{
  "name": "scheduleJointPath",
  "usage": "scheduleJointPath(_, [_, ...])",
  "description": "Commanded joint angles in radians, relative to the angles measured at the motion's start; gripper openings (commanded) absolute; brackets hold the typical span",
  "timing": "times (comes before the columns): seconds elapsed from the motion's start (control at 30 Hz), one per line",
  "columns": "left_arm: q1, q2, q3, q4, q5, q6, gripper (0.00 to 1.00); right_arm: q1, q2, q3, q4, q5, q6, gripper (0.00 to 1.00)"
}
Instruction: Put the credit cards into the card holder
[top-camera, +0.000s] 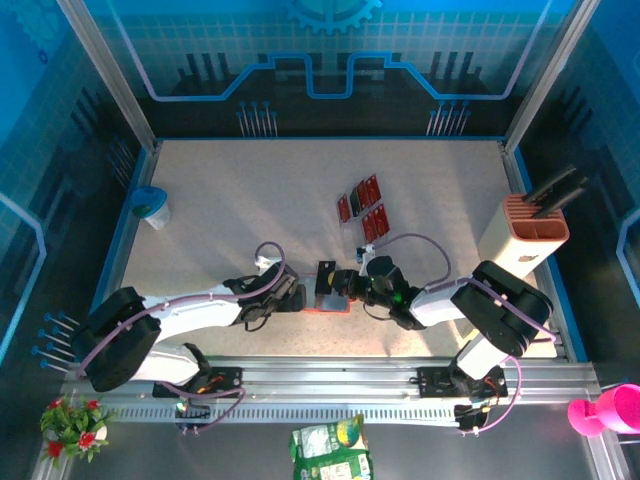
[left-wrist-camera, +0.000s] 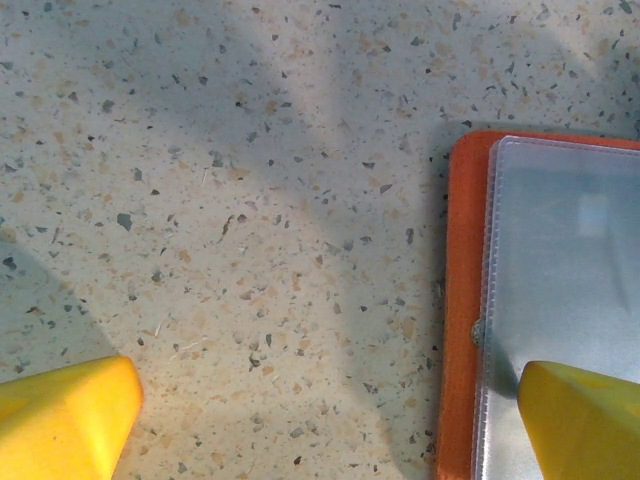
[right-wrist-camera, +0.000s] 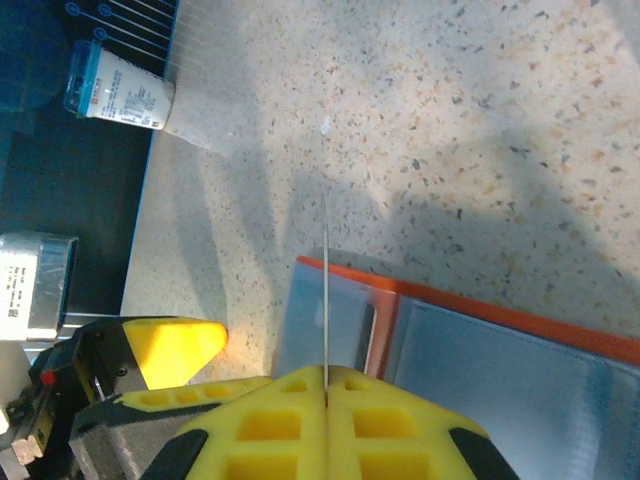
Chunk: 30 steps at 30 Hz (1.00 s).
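On tabletop (top-camera: 250, 200) near centre, card holder (right-wrist-camera: 520, 325) lies open. Your left claw (left-wrist-camera: 322, 415) spread wide, finger (left-wrist-camera: 580, 420) on sleeve (left-wrist-camera: 560, 260). Right claw (right-wrist-camera: 325, 385) pinches credit card (right-wrist-camera: 325, 290) edge-on over pocket (right-wrist-camera: 300, 320): insertion step. Next, align edge, slide in.

1. A speckled beige table (top-camera: 250, 200) fills the middle of the overhead view.
2. A tall salmon-and-white box (top-camera: 525, 235) stands at the table's right edge, with black handles (top-camera: 555, 188) sticking out of its top.
3. A white cup with a blue lid (top-camera: 153, 207) sits near the left edge.
4. Red flowers (top-camera: 72, 420) stand off the table at the near left.
5. A green packet (top-camera: 330, 450) lies at the near middle.
6. A pink object (top-camera: 610, 410) sits at the near right.
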Motion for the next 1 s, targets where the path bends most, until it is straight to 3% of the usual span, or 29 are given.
scheduleJointPath(0.0, [0.003,0.016,-0.037,-0.046,-0.007,-0.024,0.99,-0.004,0.007,0.017,-0.001,0.032,-0.016,0.00])
scheduleJointPath(0.97, [0.003,0.015,-0.041,-0.030,-0.001,-0.019,0.99,0.004,0.080,-0.024,0.067,0.084,0.032,0.00])
